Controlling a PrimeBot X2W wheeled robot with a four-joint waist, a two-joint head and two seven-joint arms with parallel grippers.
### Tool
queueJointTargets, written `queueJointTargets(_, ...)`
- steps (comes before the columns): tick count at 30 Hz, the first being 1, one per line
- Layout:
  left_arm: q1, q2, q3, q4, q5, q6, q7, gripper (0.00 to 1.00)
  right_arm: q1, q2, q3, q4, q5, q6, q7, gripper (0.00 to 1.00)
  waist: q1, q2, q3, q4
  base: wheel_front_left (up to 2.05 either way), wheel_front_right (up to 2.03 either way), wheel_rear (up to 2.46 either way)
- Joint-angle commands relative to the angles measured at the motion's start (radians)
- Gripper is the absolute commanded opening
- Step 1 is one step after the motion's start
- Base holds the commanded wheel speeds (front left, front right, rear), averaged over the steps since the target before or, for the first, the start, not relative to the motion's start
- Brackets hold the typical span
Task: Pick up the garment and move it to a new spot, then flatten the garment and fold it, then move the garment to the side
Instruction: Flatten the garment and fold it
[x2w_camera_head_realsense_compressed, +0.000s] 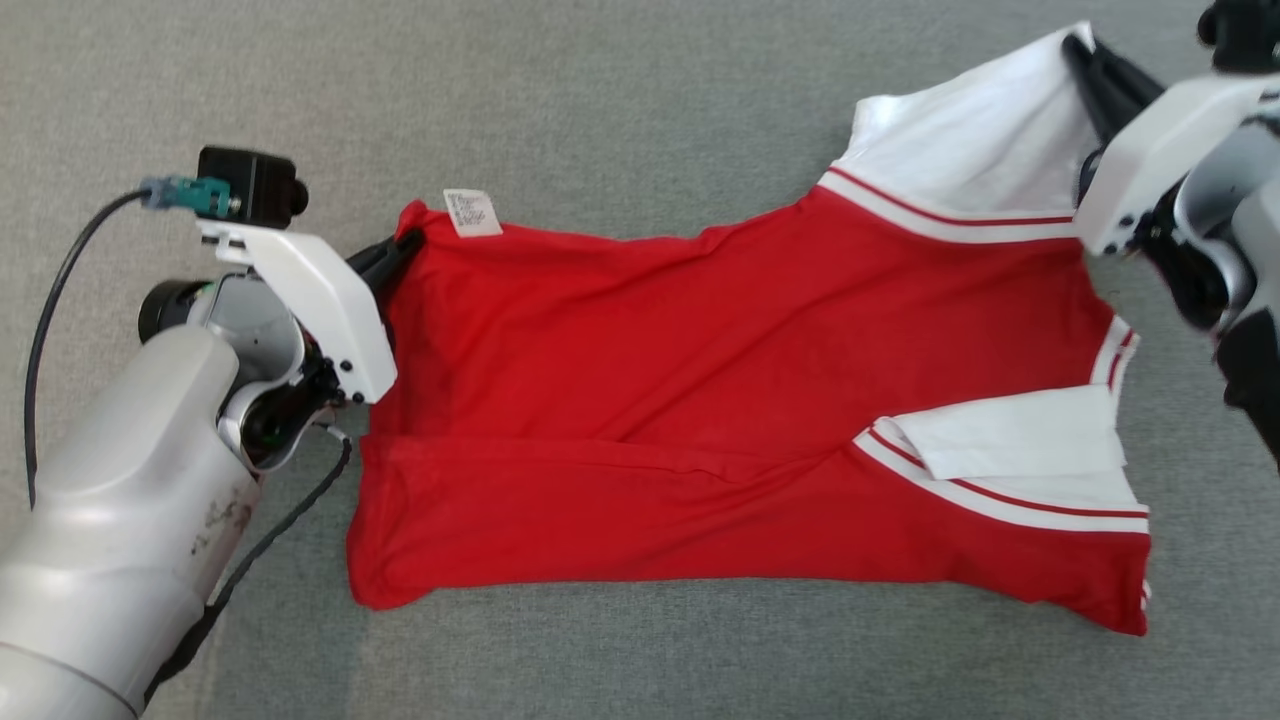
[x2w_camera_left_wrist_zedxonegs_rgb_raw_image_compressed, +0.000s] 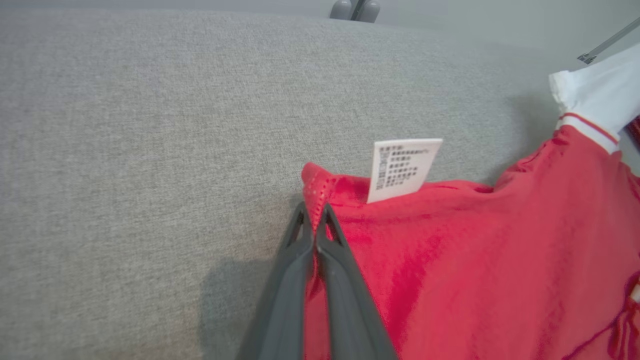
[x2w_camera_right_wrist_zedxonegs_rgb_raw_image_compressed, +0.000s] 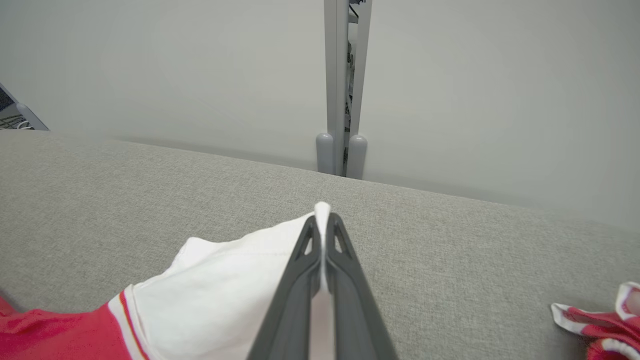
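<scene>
Item: red-and-white garment (x2w_camera_head_realsense_compressed: 700, 400), spread on grey surface (x2w_camera_head_realsense_compressed: 600, 100) | left gripper (x2w_camera_left_wrist_zedxonegs_rgb_raw_image_compressed: 311, 220): clenched on red hem corner | right gripper (x2w_camera_right_wrist_zedxonegs_rgb_raw_image_compressed: 324, 227): clenched on white sleeve tip | Risk: such thin pinches may slip if the arms pull unevenly, bunching the cloth.

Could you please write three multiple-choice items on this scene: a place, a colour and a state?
1. Where is the white label on the garment? A) beside the corner the left gripper holds B) on the collar C) on the near sleeve
2. What colour is the sleeve in the right gripper? A) red B) white C) grey
3. How is the left gripper? A) open B) shut on nothing C) shut on the garment
Key: 1 A, the label sticks up next to that grip; 2 B, white cloth sits between its jaws; 3 C, red cloth is pinched between its jaws.
</scene>
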Motion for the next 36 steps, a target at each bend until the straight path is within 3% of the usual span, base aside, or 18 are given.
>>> queueJointTargets(1, 0.022, 0.007, 0.009, 0.004, -0.001, 0.005, -0.022, 0.0, 0.035, -0.017, 0.006, -0.031, 0.012, 0.0, -0.03, 0.0, 0.0, -0.0001, -0.028, -0.021, 0.0, 0.0, 0.0)
queueJointTargets(10, 0.11, 0.007, 0.014, -0.002, 0.005, 0.031, -0.114, 0.0, 0.229, -0.081, 0.005, -0.209, 0.059, 0.0, -0.14, 0.0, 0.0, -0.0001, -0.09, -0.03, 0.0, 0.0, 0.0)
queueJointTargets(17, 0.206, 0.003, 0.029, -0.029, -0.005, 0.056, -0.209, 0.0, 0.437, -0.128, -0.064, -0.372, 0.053, 0.0, -0.175, 0.0, 0.0, -0.0001, -0.144, -0.033, 0.0, 0.0, 0.0)
queueJointTargets(28, 0.329, -0.016, 0.054, -0.054, -0.014, 0.092, -0.355, 0.0, 0.798, -0.139, -0.289, -0.591, -0.01, 0.0, -0.165, 0.0, 0.0, -0.0001, -0.185, -0.022, 0.0, 0.0, 0.0)
queueJointTargets(36, 0.41, -0.033, 0.052, -0.071, -0.008, 0.101, -0.42, 0.0, 1.024, -0.075, -0.48, -0.743, -0.084, 0.0, -0.075, 0.0, 0.0, -0.0001, -0.203, -0.018, 0.0, 0.0, 0.0)
